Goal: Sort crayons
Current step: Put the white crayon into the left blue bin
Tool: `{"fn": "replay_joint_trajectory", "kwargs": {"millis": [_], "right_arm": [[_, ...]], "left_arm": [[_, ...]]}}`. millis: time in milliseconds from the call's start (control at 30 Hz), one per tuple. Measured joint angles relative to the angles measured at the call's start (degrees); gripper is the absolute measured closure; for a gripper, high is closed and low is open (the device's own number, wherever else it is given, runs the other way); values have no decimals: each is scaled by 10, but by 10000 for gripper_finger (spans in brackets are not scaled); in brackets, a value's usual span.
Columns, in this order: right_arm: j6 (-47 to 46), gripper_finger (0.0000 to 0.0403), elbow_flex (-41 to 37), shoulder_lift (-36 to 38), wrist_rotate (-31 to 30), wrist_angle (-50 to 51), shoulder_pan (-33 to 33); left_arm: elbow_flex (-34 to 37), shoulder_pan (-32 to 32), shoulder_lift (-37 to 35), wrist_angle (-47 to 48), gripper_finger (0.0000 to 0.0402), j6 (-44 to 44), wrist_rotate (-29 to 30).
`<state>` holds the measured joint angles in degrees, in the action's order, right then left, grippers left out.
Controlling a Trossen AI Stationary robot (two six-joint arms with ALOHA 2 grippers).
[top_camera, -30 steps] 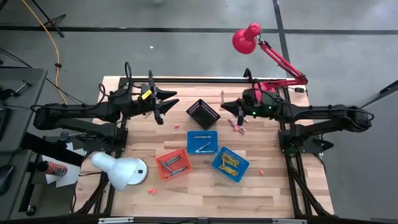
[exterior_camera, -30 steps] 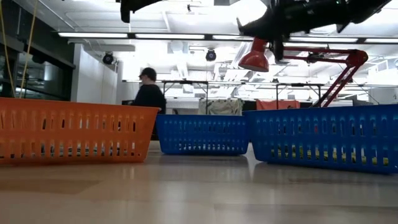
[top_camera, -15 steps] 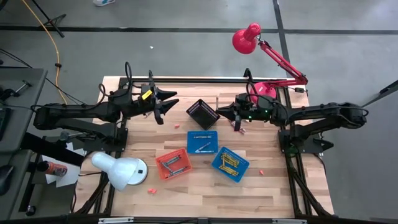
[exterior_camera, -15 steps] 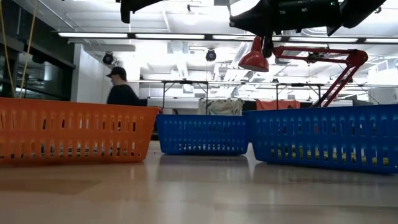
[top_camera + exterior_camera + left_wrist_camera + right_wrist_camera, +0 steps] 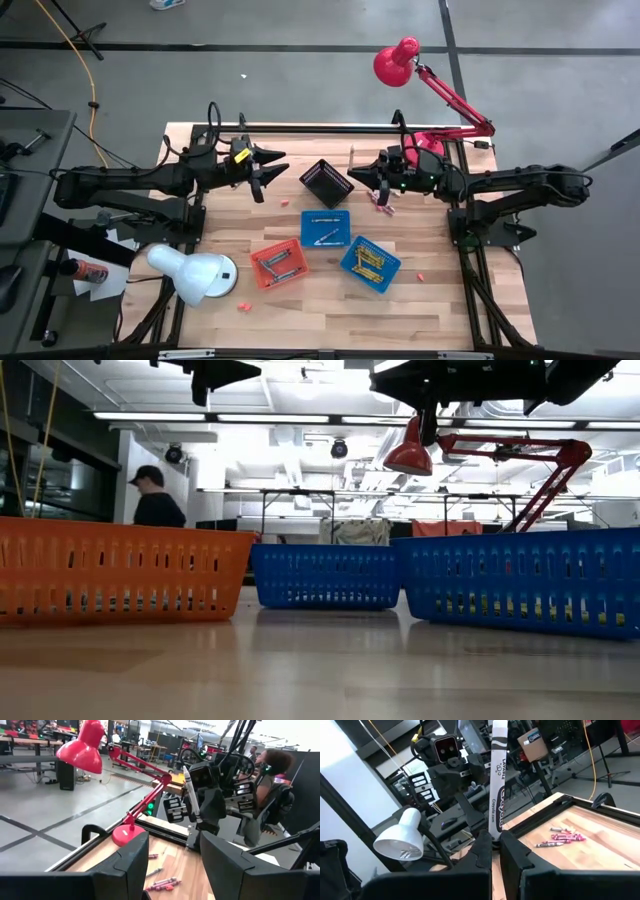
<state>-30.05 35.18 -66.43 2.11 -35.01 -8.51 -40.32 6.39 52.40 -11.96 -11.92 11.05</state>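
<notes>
Grey floor [image 5: 300,80] crossed by dark lines; bright ceiling strip lights [image 5: 330,417] overhead

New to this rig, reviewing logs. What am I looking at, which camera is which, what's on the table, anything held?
Two dark robot arms at a wooden table. The high view looks straight down; the low view sits at tabletop height; each wrist view looks past that arm's own fingers.

The right gripper is shut on a white crayon, held upright beside the black basket. The left gripper hangs open and holds nothing.

On the table: an orange basket and two blue baskets with crayons inside, pink crayons lying loose, a white lamp and a red lamp.

A person stands in the room behind.
</notes>
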Motion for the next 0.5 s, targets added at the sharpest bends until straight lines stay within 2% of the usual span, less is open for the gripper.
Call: {"fn": "replay_joint_trajectory", "kwargs": {"millis": [500], "right_arm": [[-10, 402, 0, 0, 0, 0, 0]], "left_arm": [[0, 0, 0, 1, 236, 0, 0]]}}
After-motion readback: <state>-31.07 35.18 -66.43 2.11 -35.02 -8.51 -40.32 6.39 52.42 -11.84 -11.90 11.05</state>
